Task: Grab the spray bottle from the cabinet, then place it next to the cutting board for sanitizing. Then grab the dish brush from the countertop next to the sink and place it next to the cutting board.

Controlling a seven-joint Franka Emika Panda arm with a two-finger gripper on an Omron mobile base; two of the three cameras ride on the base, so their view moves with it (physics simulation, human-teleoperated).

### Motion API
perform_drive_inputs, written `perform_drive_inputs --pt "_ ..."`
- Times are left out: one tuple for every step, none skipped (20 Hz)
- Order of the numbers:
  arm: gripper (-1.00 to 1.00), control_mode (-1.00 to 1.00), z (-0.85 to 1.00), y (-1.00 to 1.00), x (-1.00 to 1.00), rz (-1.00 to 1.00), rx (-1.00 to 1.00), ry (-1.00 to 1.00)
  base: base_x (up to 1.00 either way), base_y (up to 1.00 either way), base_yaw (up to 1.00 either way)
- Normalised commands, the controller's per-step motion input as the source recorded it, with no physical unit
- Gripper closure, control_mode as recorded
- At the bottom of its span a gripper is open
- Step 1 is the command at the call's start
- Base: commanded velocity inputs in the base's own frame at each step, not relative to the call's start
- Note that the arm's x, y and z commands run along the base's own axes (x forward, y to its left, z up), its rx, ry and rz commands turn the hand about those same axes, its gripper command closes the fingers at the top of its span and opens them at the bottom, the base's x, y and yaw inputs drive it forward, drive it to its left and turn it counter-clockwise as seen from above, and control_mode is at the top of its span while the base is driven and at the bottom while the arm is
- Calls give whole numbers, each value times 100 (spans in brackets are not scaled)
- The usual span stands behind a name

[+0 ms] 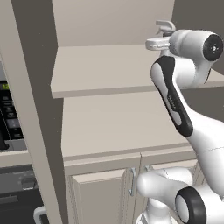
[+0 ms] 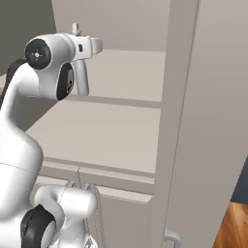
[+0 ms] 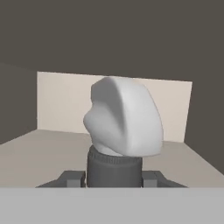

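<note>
The spray bottle (image 3: 124, 122) fills the middle of the hand view, its light grey trigger nozzle up close above a dark ribbed collar. My gripper (image 3: 113, 178) is shut on the spray bottle, a dark fingertip pressed to each side of the collar. The bottle hangs at the front of the upper shelf of the beige cabinet (image 1: 100, 70). In the left base view only its nozzle (image 1: 164, 26) pokes above my gripper (image 1: 159, 42). From the right, the pale bottle body (image 2: 81, 80) hangs below my gripper (image 2: 87, 46), clear of the shelf (image 2: 126, 72).
An open cabinet door (image 2: 213, 121) stands tall on the right and another door edge (image 1: 26, 113) on the left. Panelled lower doors with slim handles (image 1: 131, 181) sit below the shelves. A dark appliance panel (image 1: 8, 118) is at far left; wood floor (image 2: 235, 227) shows at bottom right.
</note>
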Motion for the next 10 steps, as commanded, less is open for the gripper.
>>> perform_drive_inputs --pt "100 -100 43 0 -100 0 0 35 0 0 0" --pt "100 -100 36 0 -100 0 0 40 0 0 0" --pt "100 -100 24 0 -100 0 0 41 0 0 0" --pt "100 -100 0 -2 -100 0 0 32 0 0 0" --pt "100 -100 -4 -5 -100 0 0 5 0 0 0" --pt "100 -100 -13 -10 -100 0 0 0 0 0 0" --pt "100 -100 -24 -11 -100 0 0 -6 0 0 0" --pt "100 -100 -34 0 -100 0 0 -11 0 0 0" --pt "100 -100 -41 0 -100 0 3 -15 0 0 0" --pt "100 -100 -45 0 -100 0 5 -16 0 0 0"
